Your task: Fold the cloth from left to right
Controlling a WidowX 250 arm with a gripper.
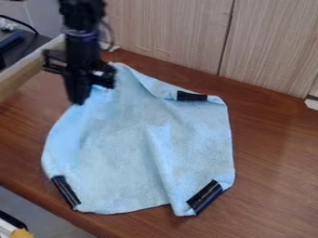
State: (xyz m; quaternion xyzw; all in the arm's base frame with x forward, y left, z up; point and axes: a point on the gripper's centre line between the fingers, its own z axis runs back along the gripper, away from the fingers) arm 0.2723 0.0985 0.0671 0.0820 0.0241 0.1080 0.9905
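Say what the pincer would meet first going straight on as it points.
Pointing down, the pincer would probably meet the cloth first, near its upper-left edge; depth is unclear, and they may be touching.

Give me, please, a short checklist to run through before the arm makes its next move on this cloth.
1. End effector at the cloth's upper-left part, as pictured: ok.
2. Cloth firmly gripped: cannot tell.
3. Cloth smooth for folding: not ok, creases run down it.
4. Cloth's lower edge on the table: ok.
5. Black strips at both lower corners, left and right, uncovered: ok.
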